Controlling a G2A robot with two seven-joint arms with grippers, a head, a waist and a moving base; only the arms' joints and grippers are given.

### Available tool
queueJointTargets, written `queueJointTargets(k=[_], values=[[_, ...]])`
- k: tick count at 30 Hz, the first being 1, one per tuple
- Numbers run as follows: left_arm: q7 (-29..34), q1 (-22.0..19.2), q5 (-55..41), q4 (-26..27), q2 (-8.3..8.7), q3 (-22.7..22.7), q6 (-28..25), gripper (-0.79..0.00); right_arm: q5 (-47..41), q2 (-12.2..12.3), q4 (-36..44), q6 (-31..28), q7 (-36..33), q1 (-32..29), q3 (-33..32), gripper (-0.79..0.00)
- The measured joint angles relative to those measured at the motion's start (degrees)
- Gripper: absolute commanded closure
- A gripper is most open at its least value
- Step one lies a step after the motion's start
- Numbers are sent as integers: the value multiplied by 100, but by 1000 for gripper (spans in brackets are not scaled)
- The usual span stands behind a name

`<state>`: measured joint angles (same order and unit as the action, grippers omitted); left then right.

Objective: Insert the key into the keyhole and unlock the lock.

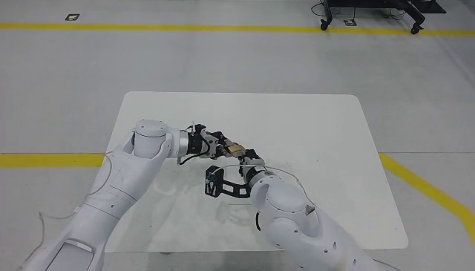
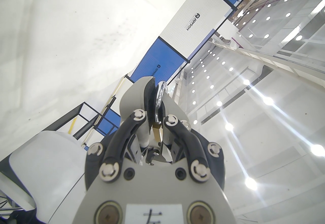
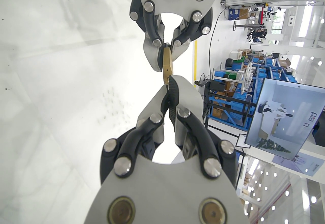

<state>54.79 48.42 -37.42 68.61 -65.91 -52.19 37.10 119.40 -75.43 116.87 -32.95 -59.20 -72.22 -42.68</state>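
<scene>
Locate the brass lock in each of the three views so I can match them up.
Top view: the lock sits mid-picture over the table, between the left tool and the right tool.
Left wrist view: the lock is pinched between the left tool's fingers, back near their linkage.
Right wrist view: the lock sits between the two facing tools.
Shared landmark: the left tool, clamped on the lock in every view.

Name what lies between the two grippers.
The brass lock, gripped by the left gripper, with the right gripper at its end; the right wrist view shows it.
</scene>
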Motion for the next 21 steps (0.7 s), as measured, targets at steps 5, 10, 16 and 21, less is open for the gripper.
queueJointTargets(k=[5, 10, 16, 21], values=[[-13, 4, -23, 5, 1, -6, -21, 0, -186, -37, 42, 130, 68, -47, -106, -785], [-43, 2, -57, -8, 5, -37, -50, 0, -573, -32, 231, 2, 262, -157, -341, -785], [-101, 27, -101, 18, 11, -77, -99, 0, -1008, 10, 527, -86, 465, -348, -710, -785], [-112, 48, -125, 54, 15, -101, -166, 0, -993, 9, 519, -83, 459, -343, -698, -785]])
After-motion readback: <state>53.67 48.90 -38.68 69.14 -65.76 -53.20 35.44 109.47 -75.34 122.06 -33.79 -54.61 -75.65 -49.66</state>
